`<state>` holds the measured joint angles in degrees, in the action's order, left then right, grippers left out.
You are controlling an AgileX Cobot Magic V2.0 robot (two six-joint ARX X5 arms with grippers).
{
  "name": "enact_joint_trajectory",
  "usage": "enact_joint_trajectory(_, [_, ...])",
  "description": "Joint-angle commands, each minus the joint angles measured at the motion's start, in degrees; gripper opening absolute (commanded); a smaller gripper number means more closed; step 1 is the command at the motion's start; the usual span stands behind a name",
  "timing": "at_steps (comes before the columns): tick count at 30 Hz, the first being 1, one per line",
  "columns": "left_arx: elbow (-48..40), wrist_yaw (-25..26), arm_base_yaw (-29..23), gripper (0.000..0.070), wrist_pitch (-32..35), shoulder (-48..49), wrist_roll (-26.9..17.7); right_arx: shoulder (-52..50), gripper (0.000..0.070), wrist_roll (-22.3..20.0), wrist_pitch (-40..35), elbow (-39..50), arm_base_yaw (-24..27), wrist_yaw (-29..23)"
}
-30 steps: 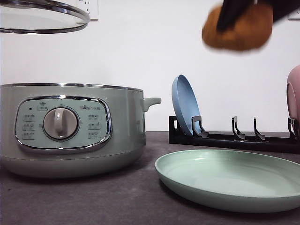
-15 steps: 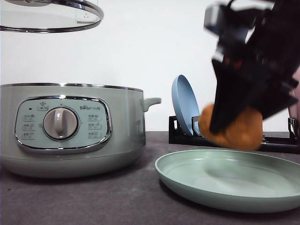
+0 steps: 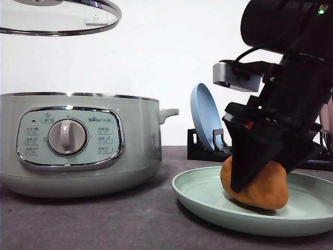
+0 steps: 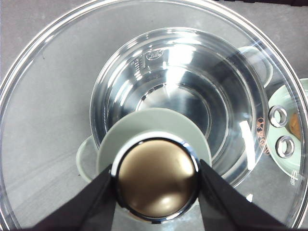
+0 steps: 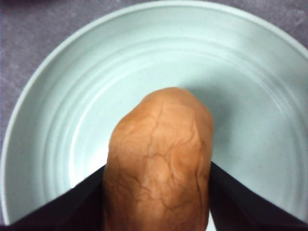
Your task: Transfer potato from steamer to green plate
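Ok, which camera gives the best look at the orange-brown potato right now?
The right wrist view: the orange-brown potato sits large and unobstructed between the right gripper's fingers, over the pale green plate. The front view shows it partly hidden by the right gripper.

My right arm (image 3: pixel 291 31) was matte black, with a rounded housing; a green indicator light (image 3: pixel 319 11) showed near its top; a grey camera block (image 3: pixel 235 75) with black cable sat above wedge-shaped black fingers (image 3: pixel 250 156).

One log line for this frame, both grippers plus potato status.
left gripper: shut on glass lid knob, above steamer | right gripper: shut on orange-brown potato | potato on pale green plate, not released
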<state>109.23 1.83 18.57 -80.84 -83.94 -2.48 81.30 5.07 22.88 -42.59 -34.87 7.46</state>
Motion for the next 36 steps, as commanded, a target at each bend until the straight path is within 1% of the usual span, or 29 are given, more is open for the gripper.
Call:
enact_joint_trajectory(1, [1.8,0.2,0.3,0.0000,2.1,0.4,-0.5,0.8,0.0457,0.9,-0.5,-0.3,-0.4,-0.1])
enact_joint_trajectory(6, [1.8,0.2,0.7,0.0000,2.1,0.4,-0.5,0.5,0.0567,0.9,-0.6,-0.3,0.0,-0.3])
enact_joint_trajectory(10, [1.8,0.2,1.4,0.0000,2.1,0.4,-0.3,-1.2,0.0620,1.0,-0.4,-0.9,0.7,-1.3])
enact_joint_trajectory(12, [1.8,0.2,2.0,0.0000,2.1,0.4,-0.2,-3.0,0.0635,0.9,0.0,-1.7,1.2,-1.7])
enact_joint_trajectory(22, [1.8,0.2,4.9,0.0000,2.6,-0.7,0.1,-15.2,0.0635,0.9,6.4,-8.8,2.5,-1.7])
enact_joint_trajectory(30, [1.8,0.2,5.9,0.0000,3.6,-5.7,0.1,-24.3,0.0635,0.3,10.6,-15.3,2.5,-1.7])
enact_joint_trajectory(36, [1.8,0.2,5.9,0.0000,5.5,-9.4,0.1,-28.9,0.0635,0.1,13.1,-18.7,2.5,-1.8])
